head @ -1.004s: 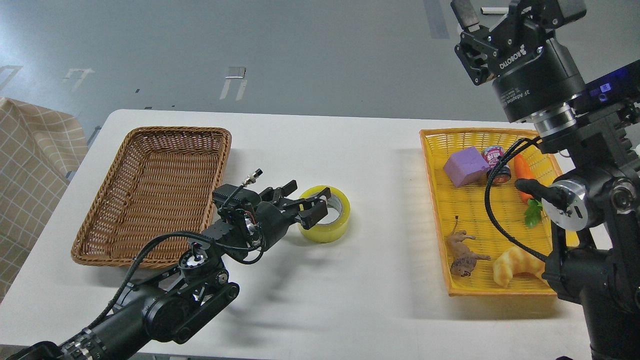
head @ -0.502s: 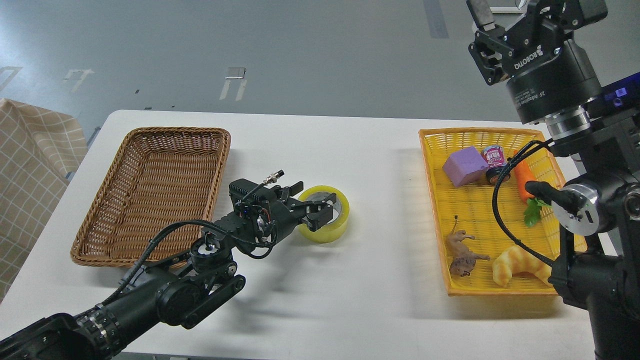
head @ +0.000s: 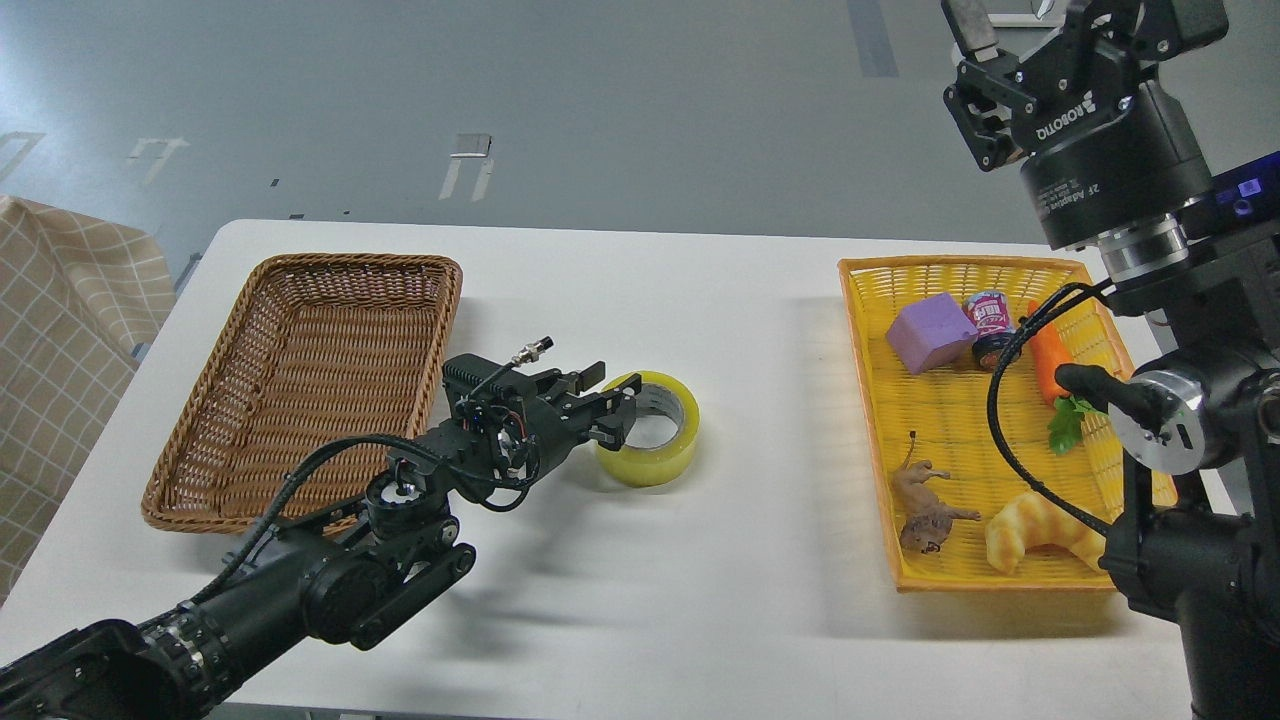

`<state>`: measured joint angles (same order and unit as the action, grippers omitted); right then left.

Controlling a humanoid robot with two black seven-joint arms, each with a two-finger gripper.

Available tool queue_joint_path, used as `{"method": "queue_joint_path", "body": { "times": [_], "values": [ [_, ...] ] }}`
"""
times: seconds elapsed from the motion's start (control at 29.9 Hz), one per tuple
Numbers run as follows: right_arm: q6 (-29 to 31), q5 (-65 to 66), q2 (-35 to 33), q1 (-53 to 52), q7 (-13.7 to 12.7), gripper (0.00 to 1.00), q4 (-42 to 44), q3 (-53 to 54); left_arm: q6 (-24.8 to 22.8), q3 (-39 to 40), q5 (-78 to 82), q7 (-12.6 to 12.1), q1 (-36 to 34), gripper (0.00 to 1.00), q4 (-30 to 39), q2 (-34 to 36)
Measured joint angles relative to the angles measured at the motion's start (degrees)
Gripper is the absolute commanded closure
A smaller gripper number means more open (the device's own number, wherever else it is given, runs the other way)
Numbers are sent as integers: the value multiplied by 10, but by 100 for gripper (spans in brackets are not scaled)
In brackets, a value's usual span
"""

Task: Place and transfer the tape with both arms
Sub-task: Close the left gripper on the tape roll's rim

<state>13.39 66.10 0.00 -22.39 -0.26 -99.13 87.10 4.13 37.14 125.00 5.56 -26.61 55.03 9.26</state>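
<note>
The tape (head: pixel 655 452), a yellow roll with a grey-white core, lies flat on the white table (head: pixel 640 600) between the two baskets. My left gripper (head: pixel 603 400) reaches in from the lower left and sits at the roll's left rim. Its fingers are apart, with the nearer fingertip (head: pixel 614 424) overlapping the rim and the other (head: pixel 592 374) just left of the roll. The roll rests on the table. My right gripper (head: pixel 1015 25) is raised high at the top right, above the yellow basket, open and empty, partly cut off by the frame's top edge.
An empty brown wicker basket (head: pixel 300 290) stands left of the tape. A yellow basket (head: pixel 870 400) on the right holds a purple block (head: pixel 930 333), a small can, a toy carrot, a toy animal and a croissant toy (head: pixel 1040 530). A checked cloth (head: pixel 60 330) hangs at the far left.
My left gripper has drawn back to the left from over the roll's hole to its left rim. My right gripper has shifted right. The tape has not moved.
</note>
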Motion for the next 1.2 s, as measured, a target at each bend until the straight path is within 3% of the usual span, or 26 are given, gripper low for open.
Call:
{"method": "queue_joint_path", "body": {
  "times": [0.4,0.43,0.47,0.54,1.2],
  "values": [
    [0,-1,0,1,-1,0,0,1,9,-28,0,8,-3,46,1,7],
    [0,-1,0,1,-1,0,0,1,9,-28,0,9,-3,53,1,8],
    [0,-1,0,1,-1,0,0,0,9,-28,0,10,-3,68,1,10],
    [0,-1,0,2,-1,0,0,0,10,-28,0,11,-3,81,1,11],
    [-1,-1,0,14,-1,0,0,7,17,-27,0,9,-4,83,0,9]
  ]
}}
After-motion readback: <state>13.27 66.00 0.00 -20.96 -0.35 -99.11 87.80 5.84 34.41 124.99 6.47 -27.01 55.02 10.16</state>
